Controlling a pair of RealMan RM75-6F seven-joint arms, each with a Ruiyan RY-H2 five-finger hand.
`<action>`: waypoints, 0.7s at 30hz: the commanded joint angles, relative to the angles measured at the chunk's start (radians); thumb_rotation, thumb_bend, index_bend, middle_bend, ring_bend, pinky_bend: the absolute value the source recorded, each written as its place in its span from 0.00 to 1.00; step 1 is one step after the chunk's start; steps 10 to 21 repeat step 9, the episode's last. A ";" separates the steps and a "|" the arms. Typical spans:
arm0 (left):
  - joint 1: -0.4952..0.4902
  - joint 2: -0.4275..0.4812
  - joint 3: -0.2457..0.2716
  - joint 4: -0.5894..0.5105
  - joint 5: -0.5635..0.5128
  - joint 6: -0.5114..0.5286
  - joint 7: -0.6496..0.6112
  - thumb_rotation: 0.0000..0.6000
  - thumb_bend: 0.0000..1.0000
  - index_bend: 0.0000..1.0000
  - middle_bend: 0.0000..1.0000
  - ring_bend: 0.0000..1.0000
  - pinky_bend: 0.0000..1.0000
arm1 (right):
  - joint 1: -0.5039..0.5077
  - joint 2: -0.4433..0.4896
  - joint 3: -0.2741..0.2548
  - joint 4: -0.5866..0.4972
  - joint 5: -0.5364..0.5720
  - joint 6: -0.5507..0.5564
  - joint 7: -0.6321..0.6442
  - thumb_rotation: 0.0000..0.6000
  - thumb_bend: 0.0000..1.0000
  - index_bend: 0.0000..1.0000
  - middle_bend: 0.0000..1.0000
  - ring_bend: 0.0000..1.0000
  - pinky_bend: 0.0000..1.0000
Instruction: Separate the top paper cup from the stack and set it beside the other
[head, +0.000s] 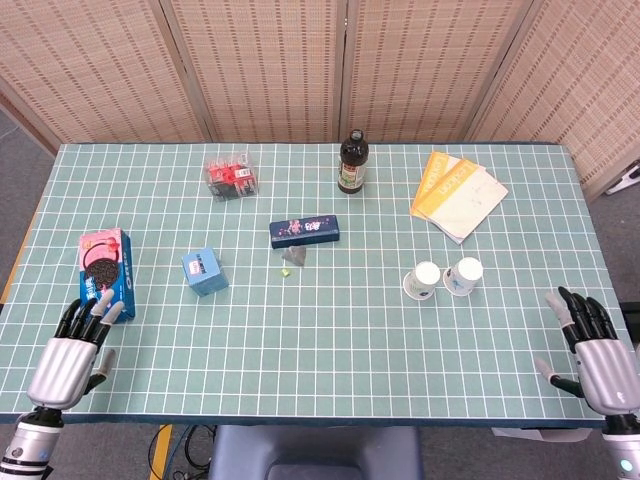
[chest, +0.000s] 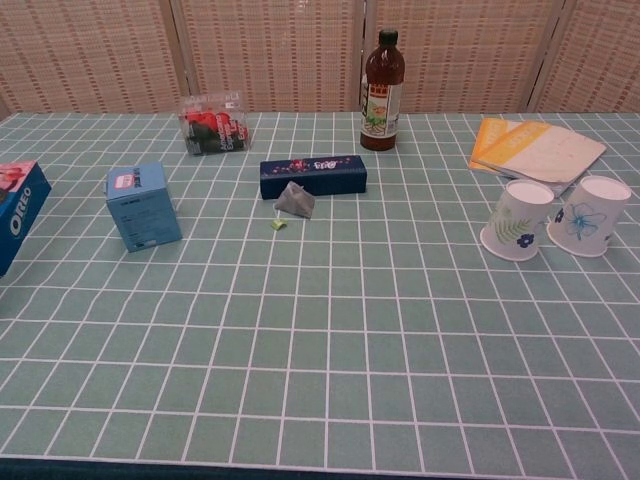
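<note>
While both hands hover above the near corners of the green gridded table (head: 330, 340), two white paper cups sit side by side on its right part. The leaf-print cup (chest: 517, 220) has a green sprig on its side; the flower-print cup (chest: 589, 216) just to its right shows a blue blossom. They appear to touch or nearly touch; both stand upside down.

Behind them lie yellow-and-white booklets (chest: 541, 148), their print too small to read. A dark bottle (chest: 382, 91) with a red label stands at the far middle. Nearer centre lies a long navy box (chest: 313, 176), with a grey sachet (chest: 294, 200) at its front. Further left are a clear packet of red sweets (chest: 212, 124), a small blue carton (chest: 144, 206), and a box reading "OREO" (chest: 17, 214).

The left hand (head: 68, 360) holds nothing, fingers extended, by the Oreo box. The right hand (head: 598, 355) holds nothing, fingers spread, well apart from the cups.
</note>
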 joint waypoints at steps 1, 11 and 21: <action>-0.003 0.000 -0.002 0.002 -0.004 -0.005 0.001 1.00 0.50 0.00 0.00 0.00 0.00 | 0.000 0.000 0.004 0.002 0.001 -0.004 0.001 1.00 0.18 0.03 0.00 0.00 0.00; -0.003 -0.003 0.004 0.000 0.004 -0.002 0.010 1.00 0.49 0.00 0.00 0.00 0.00 | 0.002 -0.005 0.006 0.005 -0.005 -0.022 -0.010 1.00 0.18 0.03 0.00 0.00 0.00; -0.003 -0.003 0.004 0.000 0.004 -0.002 0.010 1.00 0.49 0.00 0.00 0.00 0.00 | 0.002 -0.005 0.006 0.005 -0.005 -0.022 -0.010 1.00 0.18 0.03 0.00 0.00 0.00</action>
